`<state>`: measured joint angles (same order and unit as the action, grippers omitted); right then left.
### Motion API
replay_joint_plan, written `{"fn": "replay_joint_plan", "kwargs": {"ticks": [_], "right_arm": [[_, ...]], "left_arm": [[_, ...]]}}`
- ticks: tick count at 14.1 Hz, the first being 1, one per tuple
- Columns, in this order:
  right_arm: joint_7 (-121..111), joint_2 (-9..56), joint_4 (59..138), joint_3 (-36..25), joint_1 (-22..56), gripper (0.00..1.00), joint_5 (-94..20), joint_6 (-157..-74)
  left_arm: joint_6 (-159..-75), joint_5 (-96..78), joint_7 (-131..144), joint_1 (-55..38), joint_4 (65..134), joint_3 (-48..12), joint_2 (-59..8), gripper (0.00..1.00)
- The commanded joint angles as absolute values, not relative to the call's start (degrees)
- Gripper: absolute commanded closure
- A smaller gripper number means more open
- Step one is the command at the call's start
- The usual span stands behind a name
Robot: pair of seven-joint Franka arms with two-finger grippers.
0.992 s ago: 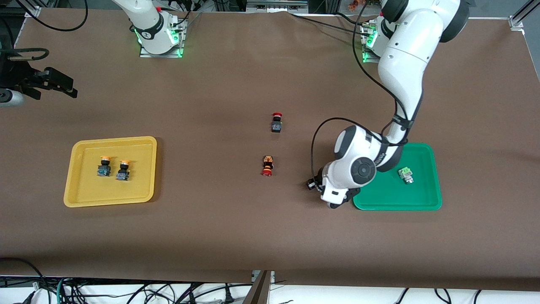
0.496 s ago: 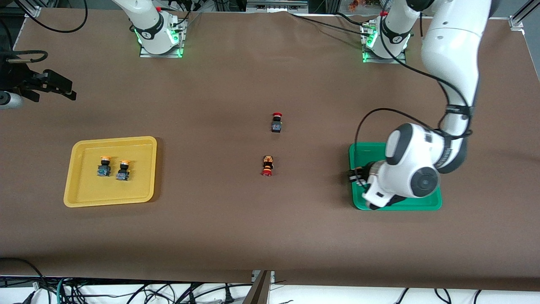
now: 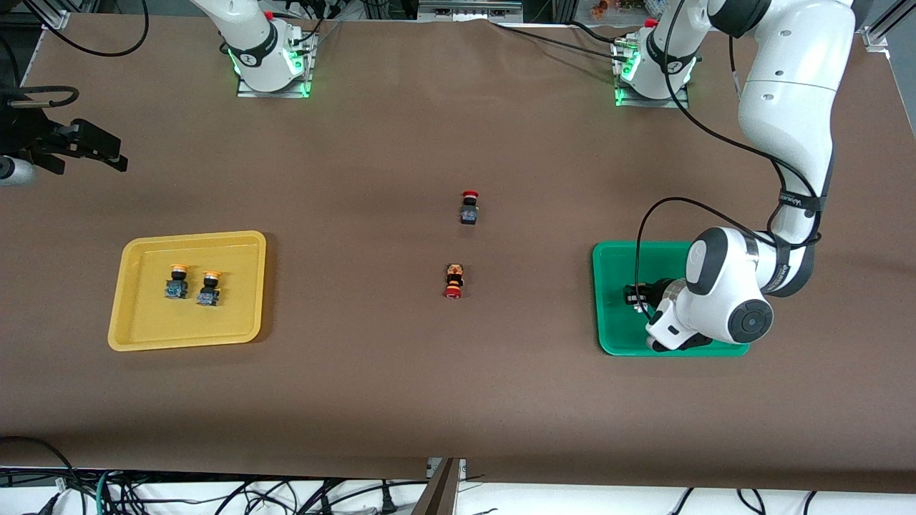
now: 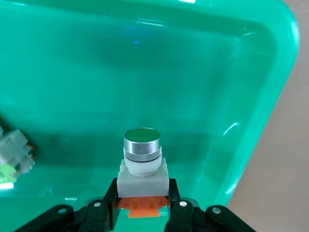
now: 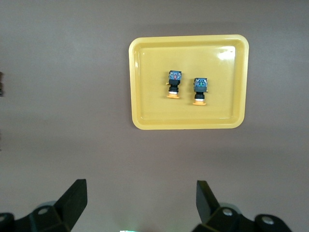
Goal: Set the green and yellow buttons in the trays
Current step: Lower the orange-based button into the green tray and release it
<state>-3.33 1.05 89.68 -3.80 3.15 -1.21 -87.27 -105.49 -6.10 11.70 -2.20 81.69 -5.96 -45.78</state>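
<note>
My left gripper (image 4: 142, 198) is shut on the white body of a green-capped button (image 4: 141, 159) and holds it over the green tray (image 4: 193, 72). In the front view the gripper (image 3: 633, 295) is over the tray (image 3: 615, 265). A second green button (image 4: 12, 157) lies in that tray; the wrist hides it in the front view. Two yellow buttons (image 3: 177, 281) (image 3: 210, 287) lie in the yellow tray (image 3: 143, 315), and they also show in the right wrist view (image 5: 174, 83) (image 5: 200, 90). My right gripper (image 5: 141, 198) is open and empty, high over the right arm's end of the table (image 3: 107, 150).
A red-capped black button (image 3: 469, 207) and a red-capped orange-black button (image 3: 454, 280) lie mid-table between the trays. The left arm's wrist covers much of the green tray's right part in the front view. Cables hang off the table's front edge.
My left gripper has carried the green button from beside the green tray to over it, toward the left arm's end. The right gripper has barely moved.
</note>
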Motion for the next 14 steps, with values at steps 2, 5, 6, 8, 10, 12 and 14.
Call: {"fn": "replay_joint_plan", "kwargs": {"ticks": [2, 5, 6, 8, 10, 12, 14], "right_arm": [[-4.3, 1.6, 88.2, -3.2, 2.4, 0.0, -0.3, -86.6], [-4.3, 1.6, 88.2, -3.2, 2.4, 0.0, -0.3, -86.6], [-4.3, 1.6, 88.2, -3.2, 2.4, 0.0, -0.3, -86.6], [-4.3, 1.6, 88.2, -3.2, 2.4, 0.0, -0.3, -86.6], [-4.3, 1.6, 88.2, -3.2, 2.4, 0.0, -0.3, -86.6], [-4.3, 1.6, 88.2, -3.2, 2.4, 0.0, -0.3, -86.5], [-4.3, 1.6, 88.2, -3.2, 2.4, 0.0, -0.3, -86.5]], "left_arm": [[-105.7, -5.9, 9.1, -0.5, 81.5, -6.7, -46.1, 0.0], [-105.6, -6.4, 9.5, -0.4, 80.8, -6.9, -45.2, 0.0], [-105.2, -7.6, 9.7, -0.4, 78.8, -6.9, -45.2, 0.0], [-103.4, -8.9, 9.7, -0.4, 77.0, -6.9, -43.2, 0.0], [-100.2, -8.3, 9.3, -0.4, 77.6, -7.0, -37.9, 0.0], [-95.9, -8.0, 9.1, -0.3, 77.6, -6.7, -32.1, 0.0], [-91.7, -4.4, 9.0, -0.2, 77.8, -6.7, -26.3, 0.0]]}}
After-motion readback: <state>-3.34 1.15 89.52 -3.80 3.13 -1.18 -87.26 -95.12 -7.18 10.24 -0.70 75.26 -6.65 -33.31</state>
